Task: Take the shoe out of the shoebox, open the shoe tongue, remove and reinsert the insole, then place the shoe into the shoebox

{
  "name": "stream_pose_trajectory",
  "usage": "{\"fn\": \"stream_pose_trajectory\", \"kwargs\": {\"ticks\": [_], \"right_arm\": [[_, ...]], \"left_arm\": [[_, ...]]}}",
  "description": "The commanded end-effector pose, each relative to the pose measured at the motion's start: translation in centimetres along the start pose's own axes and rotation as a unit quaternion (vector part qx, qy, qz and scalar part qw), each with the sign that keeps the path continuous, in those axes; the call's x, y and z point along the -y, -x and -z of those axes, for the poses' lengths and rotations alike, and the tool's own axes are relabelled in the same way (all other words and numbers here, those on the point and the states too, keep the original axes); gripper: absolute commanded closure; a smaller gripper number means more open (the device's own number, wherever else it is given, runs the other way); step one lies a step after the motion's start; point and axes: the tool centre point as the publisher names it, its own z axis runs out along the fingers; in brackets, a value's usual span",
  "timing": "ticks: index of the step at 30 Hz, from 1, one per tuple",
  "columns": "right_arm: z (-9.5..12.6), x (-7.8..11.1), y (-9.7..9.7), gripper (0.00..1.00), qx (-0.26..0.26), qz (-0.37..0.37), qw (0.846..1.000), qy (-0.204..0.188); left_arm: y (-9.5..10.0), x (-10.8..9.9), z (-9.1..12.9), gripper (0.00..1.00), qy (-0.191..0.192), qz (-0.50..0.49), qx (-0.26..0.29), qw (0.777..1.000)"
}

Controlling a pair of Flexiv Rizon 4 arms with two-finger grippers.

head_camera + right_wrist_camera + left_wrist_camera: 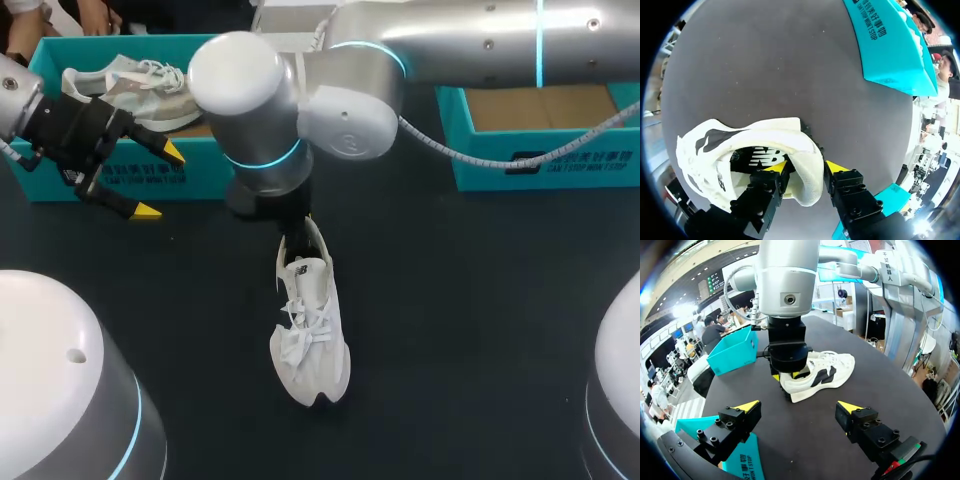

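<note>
My left tool [160, 182] hangs open and empty over the left part of the worktop [480, 300], its two yellow-tipped fingers spread wide. It is just in front of the near wall of the left shoebox [60, 185]. That teal box sits at the far left of the worktop, and a second shoe [130, 85], pale with white laces, lies inside it. The worktop is dark and matte.

In the left wrist view, bare worktop runs from my left tool [799, 406] to the shoe [825, 372]. The shoe lies well ahead of that tool's fingers and apart from them.

The white shoe [312, 330] is near the middle of the worktop, outside both boxes. Its toe points toward the near edge, its laces face up and its heel is under my right wrist. My right arm [470, 40] comes in from the far right and reaches past the middle.

My right tool [806, 167] is closed on the shoe's heel collar. One finger is inside the opening, beside the dark insole [757, 157], and the other is against the outside of the heel. I cannot tell whether the heel is lifted off the surface.

At the far right stands the right shoebox [560, 165], teal with brown card showing inside. It is well apart from the shoe.
</note>
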Motion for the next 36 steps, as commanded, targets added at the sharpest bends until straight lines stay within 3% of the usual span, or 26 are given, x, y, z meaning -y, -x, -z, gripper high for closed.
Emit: {"fn": "stream_pose_trajectory", "kwargs": {"ticks": [1,12,14,15,16,23,25,28,36], "right_arm": [[-0.8,-0.1,0.2,0.55,0.000,0.003,1.000,0.003],[-1.9,0.3,0.6,0.59,-0.009,0.013,1.000,-0.014],[-2.1,0.4,0.6,0.67,-0.010,0.020,0.999,-0.024],[-2.1,0.3,0.6,0.80,-0.011,0.022,0.999,-0.028],[-2.1,0.3,0.6,1.00,-0.011,0.027,0.999,-0.033],[-1.5,0.9,0.5,1.00,-0.010,-0.006,0.997,-0.071],[-0.1,1.2,0.7,1.00,-0.016,-0.026,0.995,-0.092],[2.2,1.2,1.2,1.00,-0.016,-0.026,0.996,-0.088],[10.6,1.1,3.5,1.00,-0.009,0.000,1.000,-0.025]], "left_arm": [[-0.1,0.0,0.0,0.00,0.001,0.000,0.000,1.000],[-0.1,0.0,0.0,0.00,0.001,0.000,0.000,1.000],[-0.1,0.0,0.0,0.00,0.001,0.000,0.000,1.000],[-0.1,0.0,0.0,0.00,0.001,0.000,0.000,1.000],[-0.1,0.0,0.0,0.00,0.001,0.000,0.000,1.000],[-0.1,0.0,0.0,0.00,0.001,0.000,0.000,1.000],[-0.1,0.0,0.0,0.00,0.001,0.000,0.000,1.000],[-0.1,0.0,0.0,0.00,0.001,0.000,0.000,1.000],[-0.1,0.0,0.0,0.00,0.001,0.000,0.000,1.000]]}}
